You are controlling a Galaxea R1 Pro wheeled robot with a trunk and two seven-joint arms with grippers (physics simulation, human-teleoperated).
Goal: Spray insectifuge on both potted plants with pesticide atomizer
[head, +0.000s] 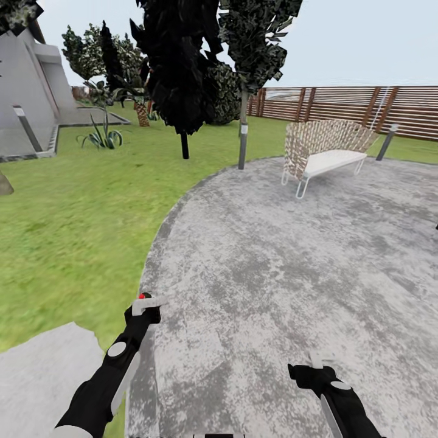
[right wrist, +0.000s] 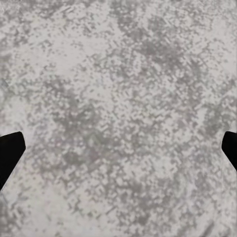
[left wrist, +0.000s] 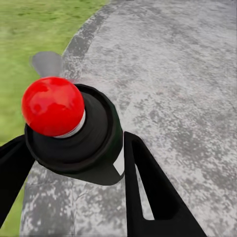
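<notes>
One slim black cylindrical pesticide atomizer (left wrist: 94, 148) with a red top dot sits clamped between the left end effector (head: 145, 307) fingers, over the mottled grey paved patch (head: 274, 255). It looks light, rigid and smooth, best gripped mid-body. The right end effector (right wrist: 118, 148) hangs wide, empty.

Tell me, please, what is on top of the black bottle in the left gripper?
A round red ball cap sits on top of the pesticide atomizer, held by the left gripper. The bottle's lower body is hidden behind its own top.
</notes>
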